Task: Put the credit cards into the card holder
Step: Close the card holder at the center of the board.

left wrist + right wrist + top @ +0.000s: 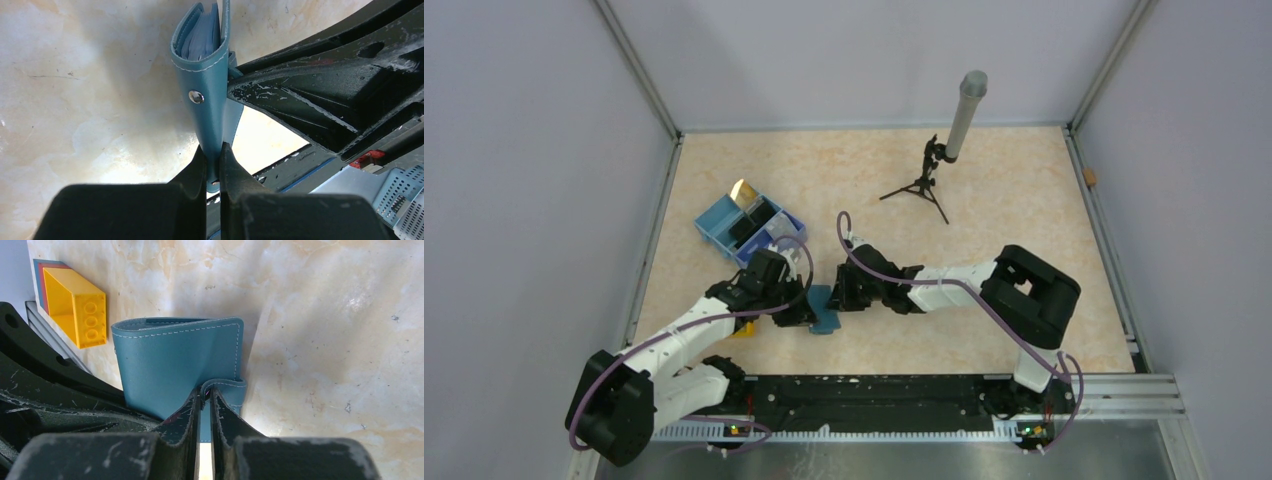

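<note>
The teal card holder (824, 312) stands on edge on the table between my two grippers. My left gripper (807, 308) is shut on its lower edge; in the left wrist view (214, 161) the holder (207, 85) rises from the jaws, slightly spread, its pale blue inside showing at the top. My right gripper (840, 297) is shut on the holder's small clasp tab (225, 390), with the holder's teal cover (170, 360) just ahead of the fingers. A gold card (744, 192), a black card (759, 222) and a pale silvery card (781, 235) sit in the blue tray box (714, 222).
A yellow studded block (75, 305) lies left of the holder, beside my left arm (742, 330). A small black tripod with a grey cylinder (944, 160) stands at the back right. The rail (874, 395) runs along the near edge.
</note>
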Robot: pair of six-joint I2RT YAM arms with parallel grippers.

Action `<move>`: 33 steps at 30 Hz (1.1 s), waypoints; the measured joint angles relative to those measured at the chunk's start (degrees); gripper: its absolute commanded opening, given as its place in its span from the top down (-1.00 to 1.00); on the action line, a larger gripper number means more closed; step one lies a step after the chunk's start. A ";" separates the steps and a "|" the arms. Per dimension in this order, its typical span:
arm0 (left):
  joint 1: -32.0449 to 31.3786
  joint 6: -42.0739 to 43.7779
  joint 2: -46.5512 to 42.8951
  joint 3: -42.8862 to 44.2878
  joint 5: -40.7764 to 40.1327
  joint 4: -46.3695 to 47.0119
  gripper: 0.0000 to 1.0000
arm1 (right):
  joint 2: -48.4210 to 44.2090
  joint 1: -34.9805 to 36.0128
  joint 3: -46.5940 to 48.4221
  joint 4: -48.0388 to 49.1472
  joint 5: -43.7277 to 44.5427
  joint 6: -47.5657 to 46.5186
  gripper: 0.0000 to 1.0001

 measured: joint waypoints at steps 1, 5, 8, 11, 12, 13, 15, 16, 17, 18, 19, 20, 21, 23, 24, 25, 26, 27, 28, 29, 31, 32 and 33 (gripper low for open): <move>0.00 0.00 0.00 0.00 0.02 0.00 1.00 | 0.00 0.02 0.00 0.00 0.02 -0.02 0.95; 0.00 0.00 0.00 0.00 0.02 0.00 1.00 | 0.00 0.00 -0.02 -0.07 0.13 0.00 1.00; 0.00 0.00 0.00 0.00 0.02 0.00 1.00 | 0.00 0.02 -0.02 -0.04 0.13 -0.02 0.92; 0.00 0.00 0.02 0.00 0.02 0.00 1.00 | 0.00 0.00 -0.20 0.26 0.13 -0.04 0.77; 0.00 0.00 0.02 0.00 0.02 0.00 1.00 | 0.00 0.00 -0.48 0.70 0.11 -0.02 0.76; 0.00 0.00 0.02 0.00 0.02 0.00 1.00 | 0.00 0.02 -0.57 0.98 0.11 -0.02 0.75; 0.00 0.00 0.09 0.00 0.04 0.02 1.00 | -0.11 0.02 -1.16 1.97 0.09 -0.04 0.74; 0.00 0.00 0.09 0.00 0.07 0.02 1.00 | -0.13 0.02 -1.38 2.36 0.11 0.04 0.73; 0.00 0.00 0.09 0.00 0.07 0.02 1.00 | -0.17 0.02 -1.62 2.80 0.11 0.13 0.70; 0.00 0.00 0.09 0.00 0.07 0.02 1.00 | -0.22 0.02 -1.84 3.15 0.11 0.17 0.68; 0.00 0.02 0.09 0.00 0.09 0.04 1.00 | -0.33 0.02 -2.08 3.48 0.15 0.28 0.68; 0.00 0.02 0.09 0.00 0.11 0.07 1.00 | -0.44 0.02 -2.32 3.78 0.15 0.26 0.67; 0.00 0.04 0.09 0.00 0.13 0.09 1.00 | -0.48 0.02 -2.43 4.02 0.13 0.24 0.67; 0.00 0.04 0.09 0.00 0.15 0.09 1.00 | -0.50 0.02 -2.69 4.50 0.13 0.26 0.62; 0.00 0.04 0.11 0.00 0.15 0.09 1.00 | -0.55 0.02 -2.82 4.72 0.13 0.26 0.58; 0.00 0.04 0.11 0.00 0.17 0.09 1.00 | -0.61 0.02 -3.06 5.14 0.13 0.28 0.55; 0.00 0.04 0.11 0.00 0.17 0.09 1.00 | -0.68 0.02 -3.15 5.31 0.11 0.31 0.54; 0.00 0.04 0.11 0.00 0.20 0.11 1.00 | -0.79 0.02 -3.21 5.40 0.11 0.31 0.52; 0.00 0.07 0.11 0.00 0.22 0.15 1.00 | -0.94 0.02 -3.39 5.77 0.09 0.31 0.49; 0.00 0.11 0.11 0.00 0.24 0.20 1.00 | -1.09 0.04 -3.39 5.77 0.07 0.31 0.47; 0.00 0.26 0.11 0.00 0.26 0.22 1.00 | -1.22 0.11 -3.41 5.92 0.07 0.31 0.46; 0.00 0.26 0.11 0.00 0.26 0.22 1.00 | -1.22 0.15 -3.41 6.03 0.04 0.26 0.47; 0.00 0.28 0.11 0.00 0.26 0.22 1.00 | -1.25 0.17 -3.41 6.08 0.04 0.26 0.51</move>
